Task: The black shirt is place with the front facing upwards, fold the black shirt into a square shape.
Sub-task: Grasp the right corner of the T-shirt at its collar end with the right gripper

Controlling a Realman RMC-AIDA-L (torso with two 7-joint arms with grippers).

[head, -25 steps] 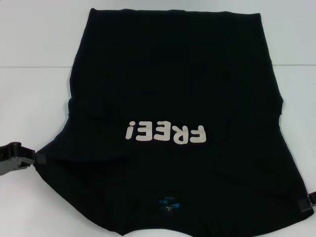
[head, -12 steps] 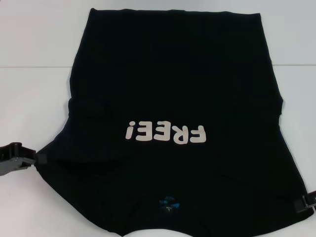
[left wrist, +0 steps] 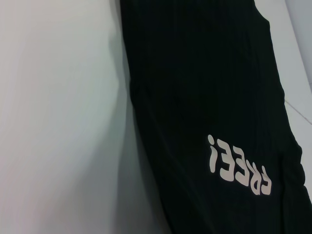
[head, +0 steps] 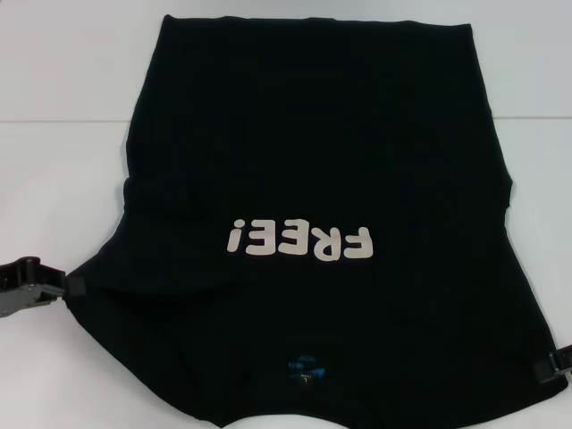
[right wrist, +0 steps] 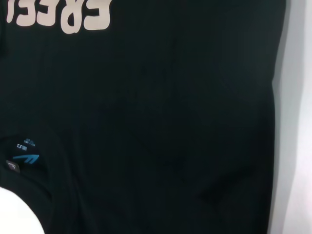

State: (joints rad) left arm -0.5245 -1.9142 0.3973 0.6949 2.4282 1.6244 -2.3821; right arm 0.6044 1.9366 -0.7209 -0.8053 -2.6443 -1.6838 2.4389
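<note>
The black shirt (head: 313, 152) lies flat on the white table (head: 63, 188), front up, its collar toward me. The white "FREE!" lettering (head: 299, 241) reads upside down, and the blue neck label (head: 307, 368) sits near the front edge. My left gripper (head: 73, 288) is at the tip of the left sleeve, which is drawn to a point, and is shut on that cloth. My right gripper (head: 550, 366) touches the right sleeve tip at the frame's edge. The left wrist view shows the shirt (left wrist: 204, 97) beside bare table. The shirt (right wrist: 170, 122) and its label (right wrist: 25, 156) also show in the right wrist view.
White tabletop (head: 536, 71) stretches to the left, the right and beyond the shirt's hem. A seam line (head: 54, 121) crosses the table at the back. No other objects are in sight.
My right gripper has shifted slightly at the right sleeve tip, and more of it shows now. The left gripper and the shirt lie as before.
</note>
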